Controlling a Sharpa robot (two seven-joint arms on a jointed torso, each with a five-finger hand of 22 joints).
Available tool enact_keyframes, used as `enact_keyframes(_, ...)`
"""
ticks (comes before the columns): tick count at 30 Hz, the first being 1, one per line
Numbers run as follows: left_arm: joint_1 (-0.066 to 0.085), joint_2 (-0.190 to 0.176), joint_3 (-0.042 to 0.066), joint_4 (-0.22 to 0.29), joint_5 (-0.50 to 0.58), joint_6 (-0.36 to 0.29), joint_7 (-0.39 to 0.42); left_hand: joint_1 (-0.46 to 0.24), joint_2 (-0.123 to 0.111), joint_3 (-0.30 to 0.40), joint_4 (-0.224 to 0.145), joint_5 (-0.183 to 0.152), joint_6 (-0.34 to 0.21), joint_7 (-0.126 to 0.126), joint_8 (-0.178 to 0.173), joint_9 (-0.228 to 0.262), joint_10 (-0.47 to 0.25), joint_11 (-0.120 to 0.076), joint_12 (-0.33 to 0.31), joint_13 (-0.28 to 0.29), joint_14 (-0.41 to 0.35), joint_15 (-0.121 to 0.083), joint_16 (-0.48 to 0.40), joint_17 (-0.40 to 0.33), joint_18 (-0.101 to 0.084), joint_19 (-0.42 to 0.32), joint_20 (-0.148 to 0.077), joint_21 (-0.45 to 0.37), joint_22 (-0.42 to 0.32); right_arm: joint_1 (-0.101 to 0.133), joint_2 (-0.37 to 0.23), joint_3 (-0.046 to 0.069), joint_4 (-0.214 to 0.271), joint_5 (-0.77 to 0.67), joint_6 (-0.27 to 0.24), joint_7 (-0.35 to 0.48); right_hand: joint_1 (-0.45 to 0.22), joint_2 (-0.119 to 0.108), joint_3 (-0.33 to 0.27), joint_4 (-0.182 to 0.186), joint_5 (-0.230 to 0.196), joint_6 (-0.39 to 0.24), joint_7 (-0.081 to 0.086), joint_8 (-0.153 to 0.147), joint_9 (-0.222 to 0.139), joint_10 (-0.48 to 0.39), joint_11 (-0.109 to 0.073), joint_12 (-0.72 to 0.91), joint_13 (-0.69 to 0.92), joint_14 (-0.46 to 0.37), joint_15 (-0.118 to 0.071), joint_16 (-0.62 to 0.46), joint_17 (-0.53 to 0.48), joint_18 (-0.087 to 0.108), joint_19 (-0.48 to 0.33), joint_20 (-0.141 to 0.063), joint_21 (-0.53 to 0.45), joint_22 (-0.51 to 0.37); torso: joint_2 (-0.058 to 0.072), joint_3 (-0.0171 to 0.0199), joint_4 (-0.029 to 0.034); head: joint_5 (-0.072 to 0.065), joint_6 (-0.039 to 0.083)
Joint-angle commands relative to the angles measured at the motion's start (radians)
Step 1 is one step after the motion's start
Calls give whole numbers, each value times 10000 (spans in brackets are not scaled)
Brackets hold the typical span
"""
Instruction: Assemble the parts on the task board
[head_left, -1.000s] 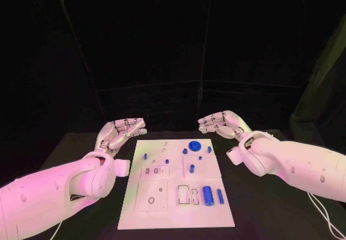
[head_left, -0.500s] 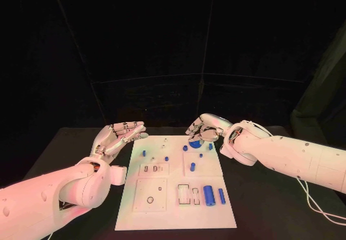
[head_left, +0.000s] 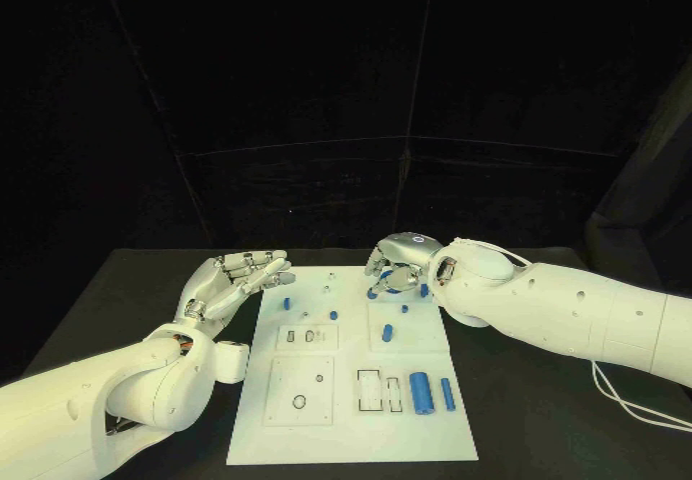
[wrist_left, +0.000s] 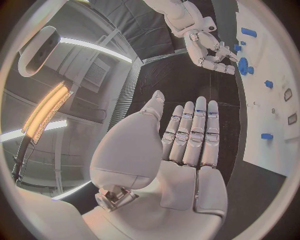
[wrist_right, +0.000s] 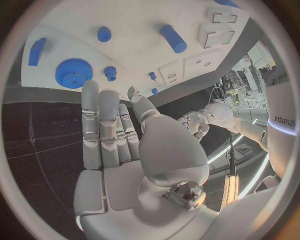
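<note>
A: Right hand (head_left: 398, 262) state?
B: Fingers apart, holds nothing. In the head view it hangs over the far end of the task board (head_left: 353, 440), centre frame, hiding what is under it.
A: Wrist cam?
B: Its fingertips (wrist_right: 91, 90) sit just short of the blue gear (wrist_right: 73, 73), upper left, not touching.
A: Left hand (head_left: 228, 283)?
B: Flat, palm sideways, empty, left of the board edge. Blue cylinder (head_left: 418, 393) lies lower right on the board.
</note>
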Motion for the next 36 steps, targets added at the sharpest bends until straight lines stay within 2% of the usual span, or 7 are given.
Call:
enact_keyframes(1, 31, -12, 10, 48, -126, 204, 4, -4, 73, -5, -82, -23, 17, 39, -53, -18, -8, 86, -76, -16, -35, 32, -65, -17, 140, 7, 56, -42, -14, 53, 38, 8, -3, -899, 347, -577, -118, -3, 82, -17, -49, -92, -20, -56, -8, -121, 9, -14, 8, 150, 44, 339, 323, 190, -135, 17, 184, 117, 116, -10, 22, 0, 4)
enact_keyframes(5, 41, -14, 10, 37, -128, 230, -36, -8, 86, -12, -108, -23, 7, 51, -80, -19, -23, 98, -107, -17, -47, 42, -100, -26, 140, 0, 65, -66, -32, 67, 63, 9, -32, -957, 520, -617, -91, 16, 153, -21, -40, -116, -9, -54, -7, -182, 16, -12, 6, 117, 38, 762, 765, 190, -205, 58, 401, 257, 168, 0, 36, 8, -3)
enact_keyframes(10, 50, -18, 10, 21, -129, 251, -67, -10, 91, -16, -120, -23, -1, 56, -94, -20, -31, 104, -122, -18, -52, 47, -116, -29, 141, -1, 68, -75, -40, 75, 149, 10, -155, -902, 766, -595, -107, 63, 282, -21, -51, -92, -7, -47, -4, -90, 17, 5, 9, 171, 45, 1591, 1675, 77, -24, 82, 1179, 1208, 194, -14, 62, 9, -11)
enact_keyframes(13, 56, -21, 10, 14, -129, 260, -80, -10, 91, -16, -120, -23, -1, 56, -94, -20, -31, 104, -122, -18, -52, 47, -116, -29, 141, -1, 68, -75, -40, 76, 254, 9, -289, -876, 969, -569, -127, 75, 412, -26, -82, -88, -11, -47, -4, -30, 9, -6, 3, 169, 52, 2082, 2176, 5, 63, 95, 1685, 1809, 216, 7, 72, 19, -19)
enact_keyframes(25, 77, -34, 10, 4, -129, 305, -184, -12, 130, -18, -156, -23, -27, 77, -137, -22, -69, 124, -173, -20, -61, 60, -161, -38, 142, 2, 80, -101, -63, 76, 542, 6, -721, -758, 1429, -467, -127, 97, 771, -37, -100, -123, -12, -56, -9, 63, 8, -12, -2, 150, 65, 2808, 2915, -106, 151, 121, 2440, 2719, 277, 33, 76, 43, -45)
enact_keyframes(32, 102, -48, 10, -1, -129, 328, -204, -12, 130, -18, -157, -23, -28, 77, -137, -22, -70, 124, -174, -20, -61, 60, -162, -39, 142, 2, 80, -101, -63, 76, 663, 5, -929, -738, 1520, -452, -156, 107, 943, -28, -115, -113, -1, -50, -7, 53, 19, -16, -5, 133, 79, 2992, 3080, -133, 156, 137, 2650, 2960, 301, 65, 80, 49, -69)
enact_keyframes(36, 108, -63, 10, -4, -129, 332, -212, -4, 143, -14, -170, -22, -30, 77, -145, -21, -75, 126, -184, -19, -59, 62, -171, -40, 142, 4, 83, -108, -69, 76, 694, 5, -930, -734, 1514, -393, -201, 154, 1120, -13, -122, -51, -10, -35, 1, 104, 7, -5, -2, 129, 79, 3164, 3252, -161, 182, 145, 2845, 3200, 320, 64, 69, 67, -78)
